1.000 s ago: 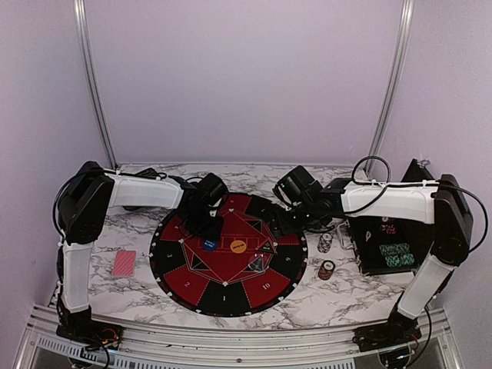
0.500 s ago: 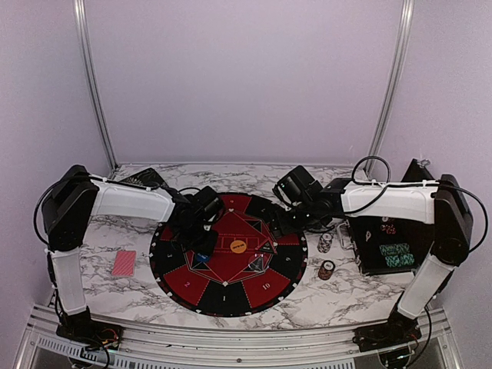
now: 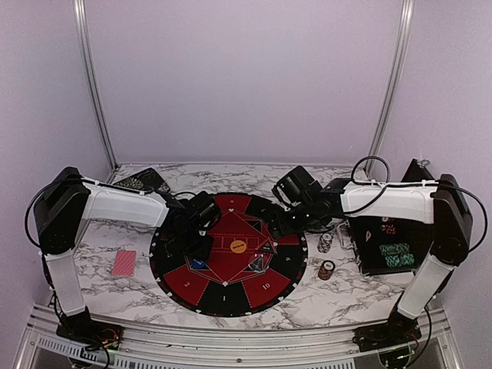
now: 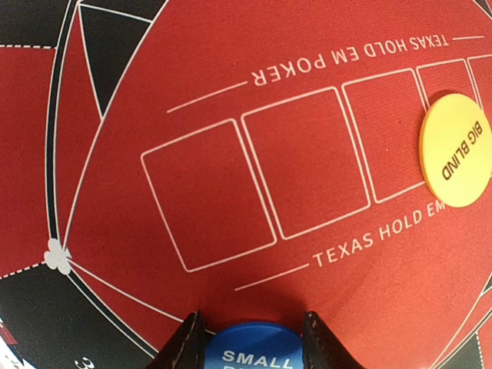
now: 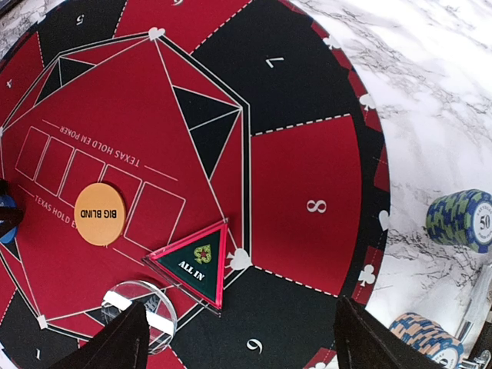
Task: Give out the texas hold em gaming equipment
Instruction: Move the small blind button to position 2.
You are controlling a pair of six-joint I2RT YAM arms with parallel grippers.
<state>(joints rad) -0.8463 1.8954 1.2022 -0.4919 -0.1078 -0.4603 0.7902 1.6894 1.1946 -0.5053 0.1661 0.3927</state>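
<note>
My left gripper [image 4: 251, 321] is shut on a blue round marker [image 4: 250, 350] lettered SMALL, held low over the red centre of the mat. From above, that marker [image 3: 198, 263] sits at the left gripper [image 3: 196, 252], over the mat's left part. An orange BIG BLIND disc [image 4: 455, 150] lies flat on the mat's middle [image 3: 238, 247]. My right gripper [image 5: 242, 346] hangs open above the mat's right side [image 3: 288, 223], holding nothing. Below it lie a triangular ALL IN marker [image 5: 196, 265] and a clear disc [image 5: 138, 311]. Chip stacks [image 3: 326, 242] [image 3: 327, 269] stand right of the mat. A red-backed card [image 3: 123, 263] lies at left.
The round black-and-red mat [image 3: 223, 296] fills the middle of the marble table. A black case [image 3: 392, 246] with chips inside stands at the right, close to the right arm. A dark flat object [image 3: 142, 182] lies at the back left.
The left arm has carried the blue marker from the mat's centre toward the near left. The right arm has stayed still.
</note>
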